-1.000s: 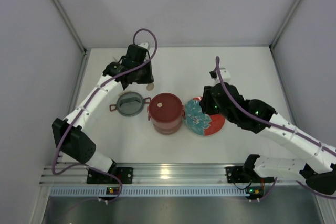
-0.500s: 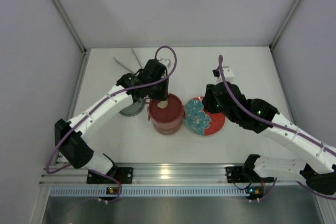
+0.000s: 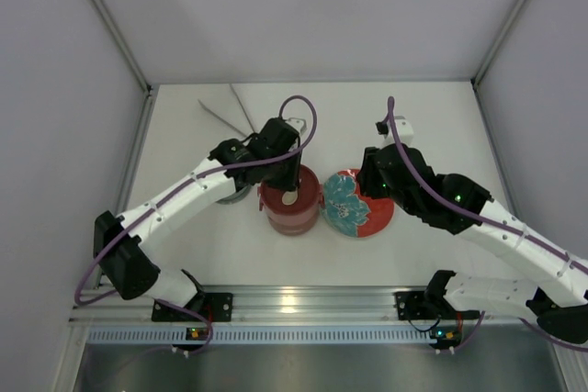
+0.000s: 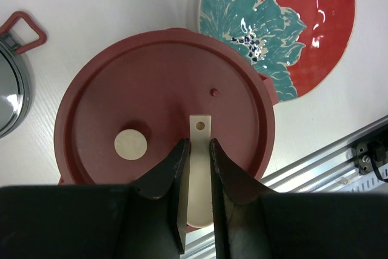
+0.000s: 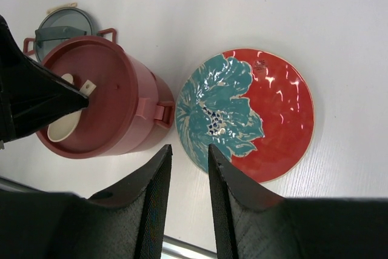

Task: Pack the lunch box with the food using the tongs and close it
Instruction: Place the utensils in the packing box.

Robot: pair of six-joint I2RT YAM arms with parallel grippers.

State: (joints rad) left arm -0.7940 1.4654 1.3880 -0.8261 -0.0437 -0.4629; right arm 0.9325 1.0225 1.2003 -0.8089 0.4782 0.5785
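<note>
The lunch box [image 3: 308,213] stands as a pink stack under a maroon lid [image 4: 151,89] bearing a cream disc [image 4: 130,145]. My left gripper [image 4: 197,150] hovers over that lid, shut on a cream spoon [image 4: 200,128] whose holed handle end sticks out past the fingertips. From the right wrist view the spoon [image 5: 60,127] lies low over the lid [image 5: 115,101]. The tongs [image 3: 225,112] rest on the table at the back left. My right gripper [image 5: 189,156] is open and holds nothing, above the plate. The food is out of view.
A red plate with a teal flower [image 3: 372,213] lies right of the box, bare [image 5: 273,119]. A small grey dish with red handles [image 4: 9,95] sits left of the box, mostly under my left arm. White walls close in the table.
My left arm swung from the back left, near the grey dish, to over the lunch box lid, carrying the cream spoon. The tongs came into view. The right arm barely shifted.
</note>
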